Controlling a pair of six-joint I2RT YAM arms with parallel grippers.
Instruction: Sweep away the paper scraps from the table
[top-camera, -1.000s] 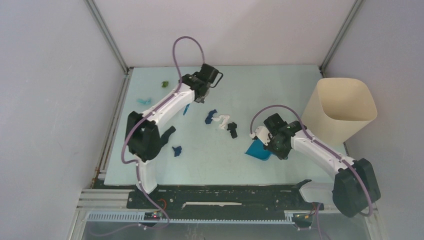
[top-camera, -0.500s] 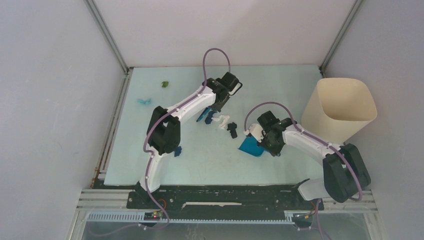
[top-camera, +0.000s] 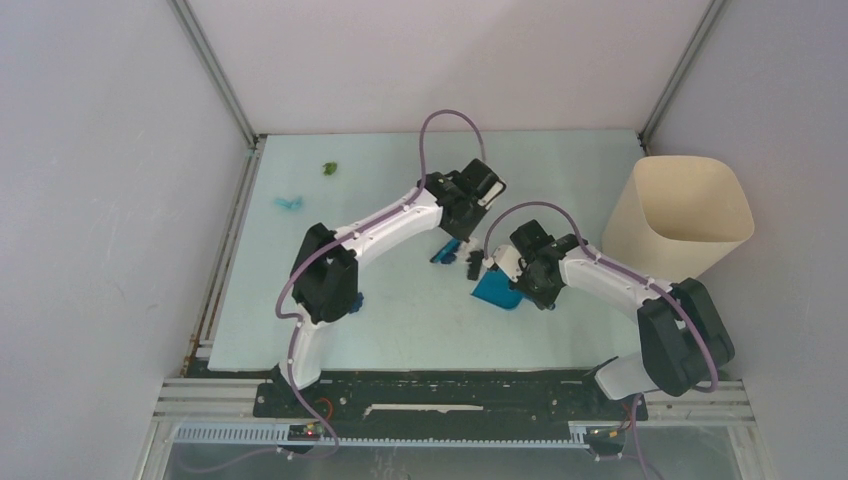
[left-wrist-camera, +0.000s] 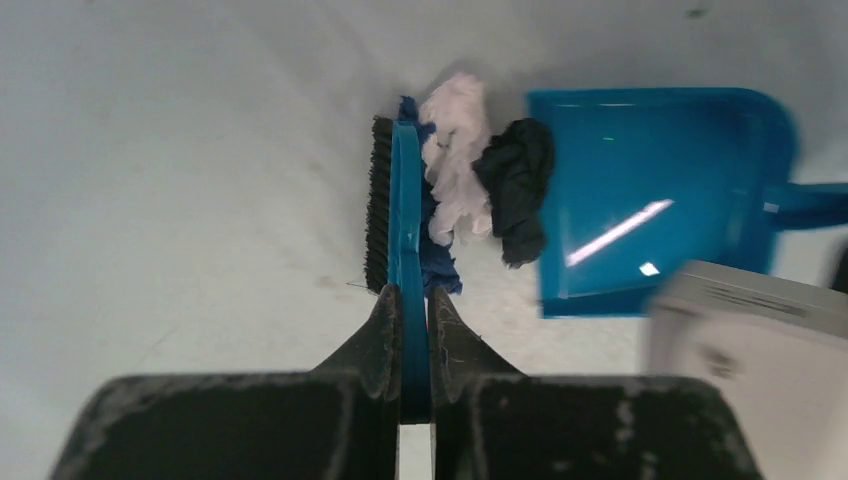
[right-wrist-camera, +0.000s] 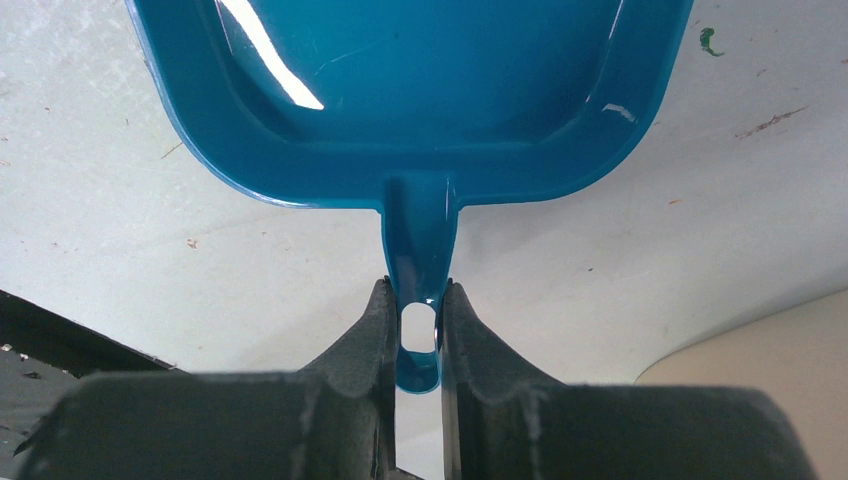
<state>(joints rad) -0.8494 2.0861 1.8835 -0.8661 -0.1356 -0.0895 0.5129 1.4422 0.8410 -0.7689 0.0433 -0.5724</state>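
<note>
My left gripper (left-wrist-camera: 412, 305) is shut on the handle of the blue hand brush (left-wrist-camera: 400, 210). The brush's far side presses on a white paper scrap (left-wrist-camera: 455, 170) and a dark blue scrap (left-wrist-camera: 440, 272). A black scrap (left-wrist-camera: 515, 185) lies at the open lip of the blue dustpan (left-wrist-camera: 650, 200). My right gripper (right-wrist-camera: 412, 300) is shut on the dustpan's handle (right-wrist-camera: 418, 240), and the pan (right-wrist-camera: 420, 80) lies flat on the table (top-camera: 400, 320). In the top view the brush (top-camera: 445, 250) and dustpan (top-camera: 497, 290) are close together at mid-table.
A green scrap (top-camera: 329, 168) and a light cyan scrap (top-camera: 289, 203) lie at the table's back left. A blue scrap (top-camera: 357, 298) sits by the left arm's base link. The tall cream bin (top-camera: 690, 215) stands at the right edge, behind the right arm.
My left arm swung right with the brush, pushing the white, dark blue and black scraps toward the dustpan. My right arm slid the dustpan a little left to meet them.
</note>
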